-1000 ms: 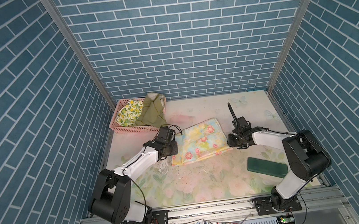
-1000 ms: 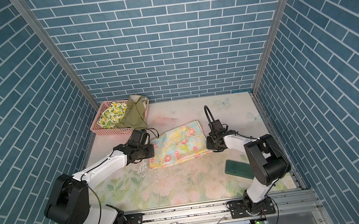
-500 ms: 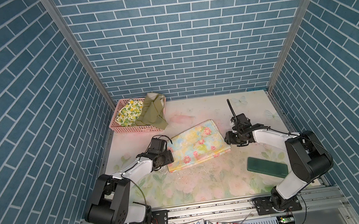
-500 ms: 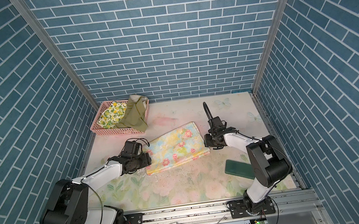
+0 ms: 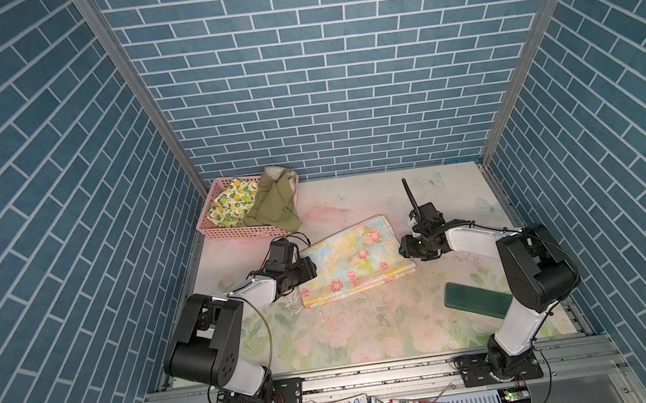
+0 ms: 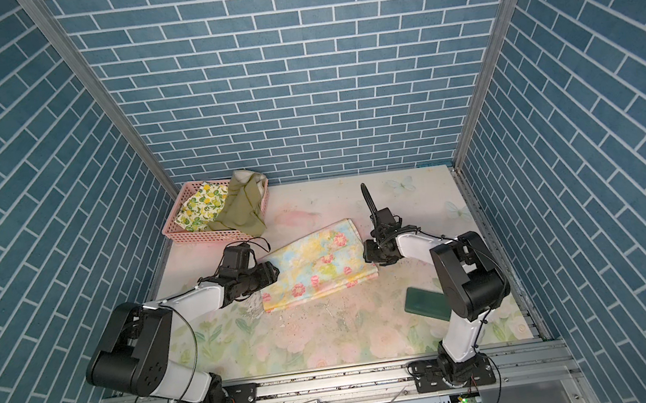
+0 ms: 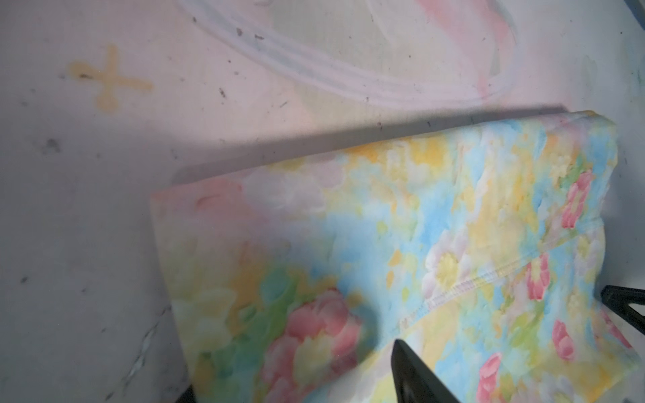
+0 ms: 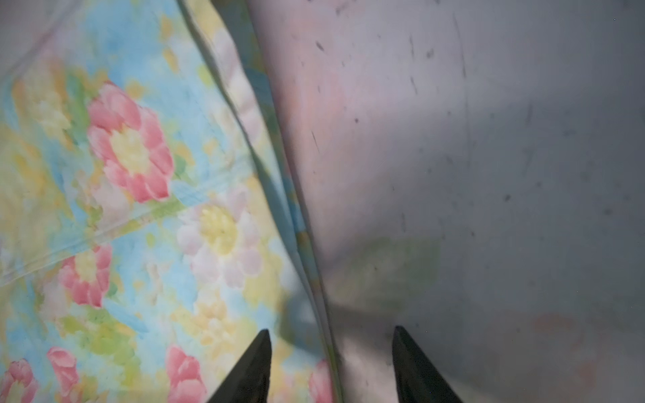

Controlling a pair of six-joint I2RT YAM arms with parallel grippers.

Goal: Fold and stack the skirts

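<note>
Straddling the layered short edge of the floral skirt [image 8: 132, 195], the right claw [image 8: 331, 331] stands open. One finger is over the print, the other over bare worktop [image 8: 488, 174], and nothing is pinched. The left claw [image 5: 308, 269] sits at the opposite short end, its fingers [image 7: 405, 363] parted above the cloth and gripping nothing.

Position: the floral skirt lies flat mid-worktop as a neat rectangle, directly between the two claws. Its long axis runs from one claw to the other, the right end a little nearer the back wall.

Remaining items: the olive green skirt [image 5: 273, 204] hangs over the rim of the pink basket [image 5: 241, 232] in the far left corner. The lemon-print skirt [image 5: 231, 203] lies inside it. A dark green block [image 5: 476, 300] lies near the right arm's base, well apart from the floral skirt.

Assessment: this skirt looks only partly folded, so the next move is probably for the left claw to grip its end and fold it inward. The basket lies beyond the left claw toward the back wall, and the left arm is clearly the nearer.

View differences: only the right wrist view shows the stacked layers at the skirt's edge, and both wrist views show a stitched hem crossing the top layer. Both top views alone show the basket and the block.
</note>
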